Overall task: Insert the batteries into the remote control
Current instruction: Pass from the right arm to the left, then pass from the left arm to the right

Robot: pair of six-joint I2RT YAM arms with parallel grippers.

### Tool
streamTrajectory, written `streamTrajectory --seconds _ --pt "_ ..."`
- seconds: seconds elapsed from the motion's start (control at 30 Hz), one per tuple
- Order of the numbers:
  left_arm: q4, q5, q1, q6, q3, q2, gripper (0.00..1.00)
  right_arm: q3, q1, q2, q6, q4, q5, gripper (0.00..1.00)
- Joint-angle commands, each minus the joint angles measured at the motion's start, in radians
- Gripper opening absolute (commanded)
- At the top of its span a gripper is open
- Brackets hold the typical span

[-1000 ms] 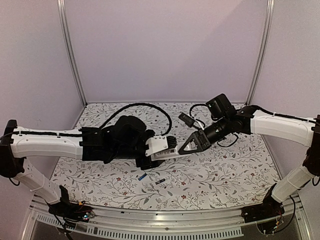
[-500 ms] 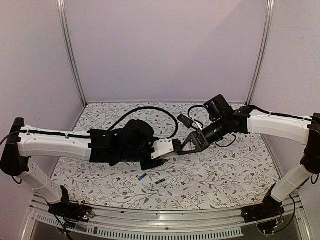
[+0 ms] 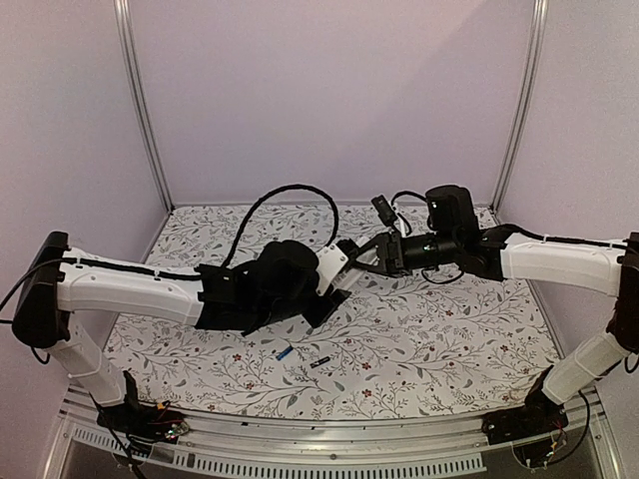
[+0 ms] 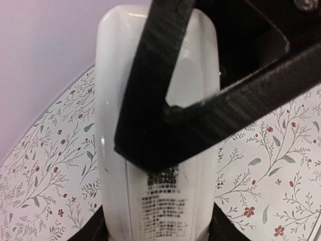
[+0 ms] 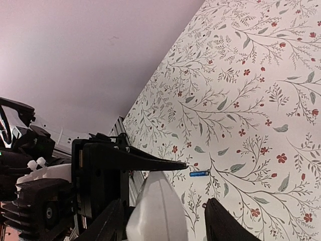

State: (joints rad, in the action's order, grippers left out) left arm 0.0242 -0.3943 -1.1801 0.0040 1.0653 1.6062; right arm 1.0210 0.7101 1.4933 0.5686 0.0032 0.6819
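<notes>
- left gripper point(image 3: 327, 283) clamped on the remote control point(image 3: 332, 265), held above the floral table point(image 3: 449, 329), centre.
- right gripper point(image 3: 364, 259) jaws parted, straddling the remote's right end; its finger point(image 4: 150, 75) crosses the remote's face.
- blue battery point(image 3: 285, 352) and black battery point(image 3: 319, 362) lie near, apart, under the arms.
- black cable point(image 3: 290, 190) loops far-left.

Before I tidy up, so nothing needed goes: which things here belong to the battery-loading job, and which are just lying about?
Job:
slim white plastic remote control, held aloft
tiny bright blue cylindrical battery
tiny black cylindrical battery, both not yet loaded

Just there:
floral-patterned table cover
black arm cables
</notes>
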Motion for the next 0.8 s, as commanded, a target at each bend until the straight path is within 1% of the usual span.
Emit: streamTrajectory --seconds 0.0,0.17,0.27,0.33,0.5,0.57,0.67,0.77 --pt "-0.152 -0.069 -0.015 -0.114 -0.008 -0.020 0.15 -0.062 -0.007 -0.026 0.174 0.286 -0.109 0.54" --pt "-0.179 -0.040 -0.016 -0.147 -0.022 -0.020 0.15 -0.103 -0.006 0.008 0.278 0.467 -0.110 0.52" --pt "-0.189 -0.036 -0.016 -0.171 -0.029 -0.019 0.15 -0.115 -0.007 0.017 0.324 0.539 -0.129 0.51" --pt "-0.195 -0.044 -0.017 -0.189 -0.033 -0.021 0.15 -0.117 -0.007 0.020 0.340 0.562 -0.150 0.50" --pt "-0.212 -0.070 -0.018 -0.218 -0.042 -0.022 0.15 -0.115 -0.008 0.033 0.354 0.583 -0.176 0.43" --pt "-0.212 -0.073 -0.018 -0.233 -0.041 -0.017 0.16 -0.114 -0.007 0.042 0.362 0.596 -0.172 0.42" --pt "-0.211 -0.091 -0.017 -0.251 -0.038 -0.012 0.16 -0.114 -0.007 0.066 0.384 0.624 -0.153 0.48" --pt "-0.211 -0.098 -0.016 -0.261 -0.033 -0.006 0.16 -0.120 -0.006 0.083 0.398 0.640 -0.148 0.50"
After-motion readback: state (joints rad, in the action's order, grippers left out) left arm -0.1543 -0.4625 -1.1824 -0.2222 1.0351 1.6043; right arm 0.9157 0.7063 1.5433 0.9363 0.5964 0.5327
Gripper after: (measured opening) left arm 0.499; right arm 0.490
